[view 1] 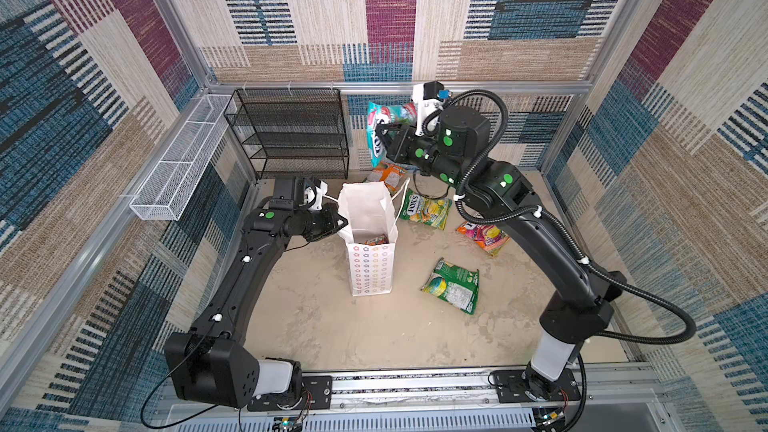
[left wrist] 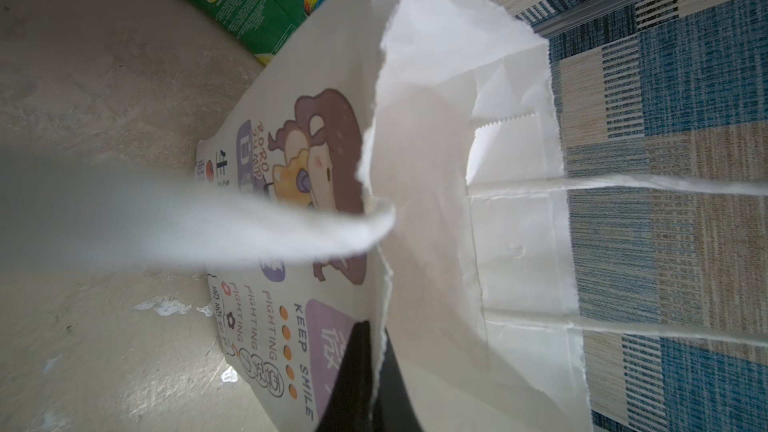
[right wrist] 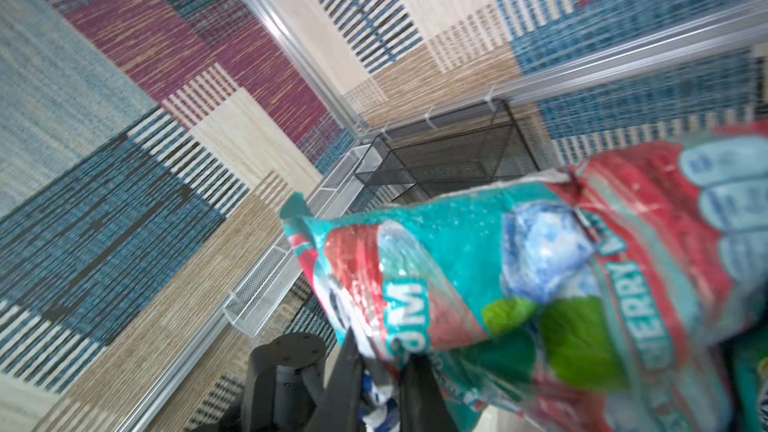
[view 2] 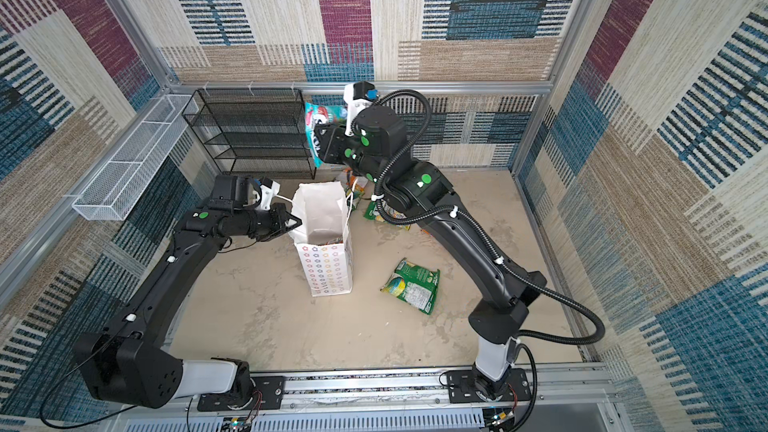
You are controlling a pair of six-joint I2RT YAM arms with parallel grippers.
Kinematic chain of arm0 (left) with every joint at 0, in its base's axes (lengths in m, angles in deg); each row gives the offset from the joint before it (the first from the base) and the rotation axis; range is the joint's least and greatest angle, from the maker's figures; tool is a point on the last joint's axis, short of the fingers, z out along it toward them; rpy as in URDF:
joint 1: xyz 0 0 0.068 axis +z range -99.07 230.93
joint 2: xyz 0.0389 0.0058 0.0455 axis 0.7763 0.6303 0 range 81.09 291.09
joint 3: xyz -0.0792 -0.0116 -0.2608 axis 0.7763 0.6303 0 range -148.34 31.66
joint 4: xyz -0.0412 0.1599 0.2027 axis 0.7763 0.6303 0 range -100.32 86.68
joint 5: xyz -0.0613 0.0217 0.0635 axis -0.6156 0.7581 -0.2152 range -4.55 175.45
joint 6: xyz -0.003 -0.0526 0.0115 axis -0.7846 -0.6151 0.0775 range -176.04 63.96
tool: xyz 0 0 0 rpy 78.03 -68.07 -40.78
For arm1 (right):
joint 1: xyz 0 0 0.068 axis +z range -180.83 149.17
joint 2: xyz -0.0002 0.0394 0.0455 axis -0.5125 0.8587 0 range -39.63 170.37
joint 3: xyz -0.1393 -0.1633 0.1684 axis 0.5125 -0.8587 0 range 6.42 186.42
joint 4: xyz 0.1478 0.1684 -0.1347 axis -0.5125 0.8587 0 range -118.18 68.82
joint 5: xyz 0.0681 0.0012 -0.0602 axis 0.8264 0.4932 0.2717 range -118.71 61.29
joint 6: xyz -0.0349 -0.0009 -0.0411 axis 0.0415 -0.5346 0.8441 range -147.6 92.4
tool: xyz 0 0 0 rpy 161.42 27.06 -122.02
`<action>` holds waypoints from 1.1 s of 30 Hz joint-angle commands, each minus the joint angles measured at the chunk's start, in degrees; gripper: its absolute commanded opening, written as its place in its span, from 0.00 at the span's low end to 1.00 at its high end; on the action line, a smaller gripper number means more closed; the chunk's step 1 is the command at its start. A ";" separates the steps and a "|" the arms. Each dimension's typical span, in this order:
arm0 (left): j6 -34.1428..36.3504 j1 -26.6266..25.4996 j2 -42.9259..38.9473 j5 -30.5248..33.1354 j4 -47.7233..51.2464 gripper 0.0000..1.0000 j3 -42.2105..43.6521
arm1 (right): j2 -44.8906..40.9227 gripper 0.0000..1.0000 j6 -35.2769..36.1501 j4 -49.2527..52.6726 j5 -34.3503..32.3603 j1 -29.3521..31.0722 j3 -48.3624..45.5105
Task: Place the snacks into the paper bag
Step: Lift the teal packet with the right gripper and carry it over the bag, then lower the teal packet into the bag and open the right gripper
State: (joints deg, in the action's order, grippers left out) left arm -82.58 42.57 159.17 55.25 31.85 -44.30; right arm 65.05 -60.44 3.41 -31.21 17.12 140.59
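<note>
Looks like a robotics lab test cell: silver aluminium frame bars boxing in woven patchwork wall panels, stained beige tabletop, black robot arms bolted to a slotted aluminium base rail.

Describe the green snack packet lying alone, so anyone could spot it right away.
Start at the tall white paper bag standing centrally. To its right, nearest the front edge, the green packet lies flat and alone. Unlike the yellow-green packet and orange packet farther back, it is dark green.
</note>
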 commanded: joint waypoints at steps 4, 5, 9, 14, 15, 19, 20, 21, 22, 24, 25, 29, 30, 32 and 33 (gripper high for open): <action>0.97 0.26 -0.01 -0.09 -0.47 0.00 -0.54 | 6.61 0.00 0.26 -1.54 5.34 2.33 5.01; 0.91 0.31 -0.10 -0.17 -0.56 0.00 -0.50 | 7.37 0.00 -0.53 -1.24 5.58 2.40 4.80; 0.90 0.72 -0.38 0.12 -0.51 0.00 -0.42 | 8.86 0.00 -2.11 -0.46 5.93 2.33 1.38; 0.56 1.28 -0.63 -0.52 -0.69 0.00 -0.28 | 8.66 0.00 -4.80 -1.62 6.97 2.33 -4.92; 0.44 1.49 -0.67 -0.49 -0.84 0.00 -0.19 | 8.40 0.00 -5.19 -1.86 6.82 2.29 -6.64; 0.21 1.94 -1.09 -0.58 -1.30 0.00 -0.03 | 7.73 0.00 -7.19 -3.64 8.25 2.18 -12.13; 0.18 2.03 -1.09 -0.61 -1.21 0.00 0.02 | 7.73 0.00 -7.64 -3.94 8.68 2.07 -13.11; 0.09 2.18 -1.11 -0.68 -1.22 0.00 -0.06 | 7.77 0.00 -7.98 -3.91 8.75 2.01 -13.81; 0.09 2.25 -1.17 -0.78 -1.17 0.00 0.03 | 7.82 0.00 -8.26 -3.84 8.69 1.98 -14.35; -0.06 2.44 -1.49 -0.81 -1.48 0.00 0.28 | 7.91 0.00 -8.74 -3.41 8.34 1.71 -15.37; -0.09 2.54 -1.53 -0.78 -1.57 0.00 0.24 | 7.81 0.00 -8.69 -3.47 8.02 1.59 -15.86; -0.04 2.56 -1.60 -0.94 -1.66 0.00 0.26 | 9.50 0.00 -8.64 -0.94 7.01 0.96 -15.34; -0.06 2.64 -1.49 -0.99 -1.66 0.00 0.28 | 10.01 0.00 -8.63 -0.31 6.71 0.86 -15.01; -0.08 2.65 -1.43 -1.14 -1.69 0.00 0.29 | 11.08 0.00 -8.38 1.34 5.42 0.92 -14.19; -0.09 2.65 -1.29 -1.29 -1.66 0.00 0.26 | 11.53 0.00 -8.38 2.10 4.67 0.92 -13.79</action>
State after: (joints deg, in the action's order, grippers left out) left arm -82.65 45.12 157.95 55.21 32.38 -44.08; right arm 75.65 -68.70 4.35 -24.28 17.95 125.64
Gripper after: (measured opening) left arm 0.065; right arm 0.141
